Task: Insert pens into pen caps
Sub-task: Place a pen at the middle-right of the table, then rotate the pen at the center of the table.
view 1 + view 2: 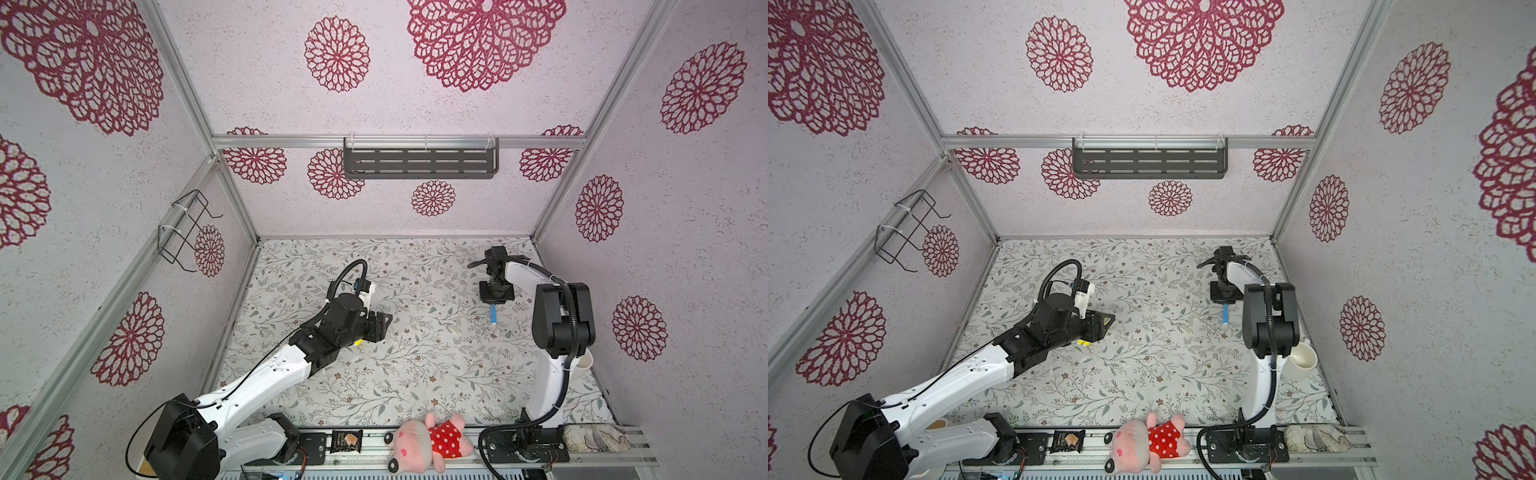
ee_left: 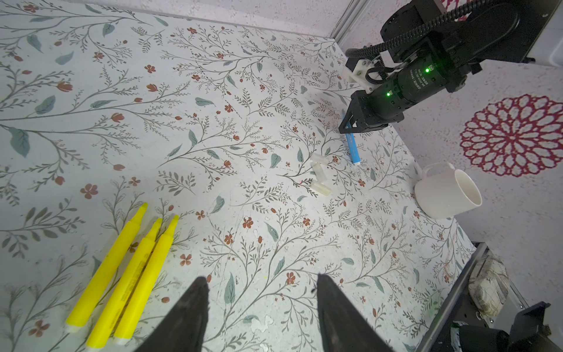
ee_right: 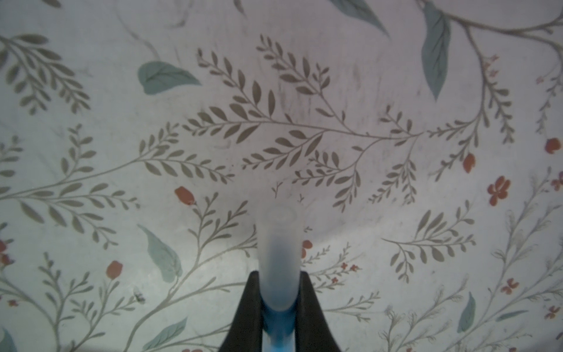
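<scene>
Three bright yellow tapered pens (image 1: 358, 342) lie at seven o'clock of the empty, parted left gripper (image 1: 385, 322). The right gripper (image 3: 278, 283) pinches a slim blue pen (image 3: 278, 326) tipped with a whitish translucent cap (image 3: 278, 253).

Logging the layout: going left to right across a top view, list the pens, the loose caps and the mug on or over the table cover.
yellow pens → pen caps → blue pen → white mug

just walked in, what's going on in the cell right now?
The right gripper is shut on the blue pen, which has a whitish cap over its end, lying flat along the table. The left gripper hangs open and empty near three uncapped yellow pens. Three loose caps lie between the arms.
</scene>
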{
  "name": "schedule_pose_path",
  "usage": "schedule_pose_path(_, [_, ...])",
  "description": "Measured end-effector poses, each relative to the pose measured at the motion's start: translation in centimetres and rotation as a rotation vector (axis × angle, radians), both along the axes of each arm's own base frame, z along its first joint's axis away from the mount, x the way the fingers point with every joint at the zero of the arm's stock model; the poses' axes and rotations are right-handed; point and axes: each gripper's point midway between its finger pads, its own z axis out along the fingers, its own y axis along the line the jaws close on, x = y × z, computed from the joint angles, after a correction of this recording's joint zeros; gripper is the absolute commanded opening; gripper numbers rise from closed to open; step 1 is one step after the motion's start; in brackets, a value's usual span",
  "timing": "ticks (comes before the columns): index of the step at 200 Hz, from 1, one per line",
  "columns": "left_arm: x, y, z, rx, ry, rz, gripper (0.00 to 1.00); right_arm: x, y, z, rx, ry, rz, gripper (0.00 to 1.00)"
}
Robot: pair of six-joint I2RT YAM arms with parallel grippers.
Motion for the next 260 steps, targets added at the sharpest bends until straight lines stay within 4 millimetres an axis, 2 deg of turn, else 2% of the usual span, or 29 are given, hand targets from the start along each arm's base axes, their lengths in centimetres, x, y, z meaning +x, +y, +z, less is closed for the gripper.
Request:
schedule_pose_path(28, [0.1,0.3,-0.2,0.006,0.006,0.016,0.6,0.0,-0.1,0.0,-0.003,0.0,-0.002,0.23])
schedule_pose_path(34, [0.1,0.4,-0.2,0.01,0.008,0.018,0.6,0.0,-0.1,0.1,-0.003,-0.001,-0.001,0.29])
schedule_pose_path(54, [0.1,0.6,-0.4,0.021,0.012,0.029,0.6,0.0,0.0,0.3,0.0,-0.01,-0.001,0.31])
schedule_pose_path(55, [0.1,0.7,-0.5,0.021,0.012,0.03,0.6,0.0,0.0,0.3,0.0,-0.012,-0.001,0.33])
schedule_pose_path(58, [0.2,0.7,-0.5,0.021,0.012,0.031,0.6,0.0,0.0,0.4,0.0,-0.014,-0.001,0.56])
schedule_pose_path(62, [0.2,0.7,-0.5,0.022,0.012,0.031,0.6,0.0,0.0,0.5,0.002,-0.017,-0.006,0.62])
schedule_pose_path(100, [0.1,0.9,-0.6,0.029,0.014,0.037,0.61,0.0,0.1,2.8,0.008,-0.068,-0.001,0.64])
schedule_pose_path(129, [0.2,1.3,-0.8,0.044,0.019,0.052,0.61,-0.2,0.4,7.5,0.019,-0.18,0.006,0.65])
schedule_pose_path(131, [0.2,1.4,-0.8,0.045,0.019,0.053,0.61,-0.2,0.5,7.9,0.02,-0.19,0.007,0.87])
schedule_pose_path(132, [0.2,1.4,-0.8,0.046,0.019,0.054,0.61,-0.2,0.5,8.0,0.02,-0.193,0.008,0.93])
schedule_pose_path(136, [0.3,1.5,-0.9,0.048,0.02,0.057,0.61,-0.3,0.6,9.0,0.026,-0.218,0.003,0.99])
schedule_pose_path(158, [0.4,2.0,-1.2,0.078,0.031,0.071,0.6,-0.9,1.7,14.3,0.086,-0.387,0.032,0.99])
schedule_pose_path(169, [0.6,2.2,-1.4,0.097,0.039,0.076,0.6,-1.9,2.6,17.0,0.152,-0.5,0.049,0.99])
schedule_pose_path(194, [0.9,2.1,-1.9,0.125,0.055,0.079,0.6,-4.5,3.8,21.1,0.305,-0.693,0.069,0.99])
schedule_pose_path(216, [1.0,2.5,-3.2,0.162,0.087,0.085,0.58,-4.9,4.5,22.4,0.4,-0.744,0.08,0.99])
schedule_pose_path(245, [1.6,2.9,-5.3,0.233,0.157,0.089,0.56,-4.5,6.5,21.6,0.541,-0.73,0.105,0.99])
schedule_pose_path(260, [1.9,2.8,-6.3,0.26,0.186,0.08,0.56,-5.6,7.8,21.1,0.629,-0.734,0.127,0.99])
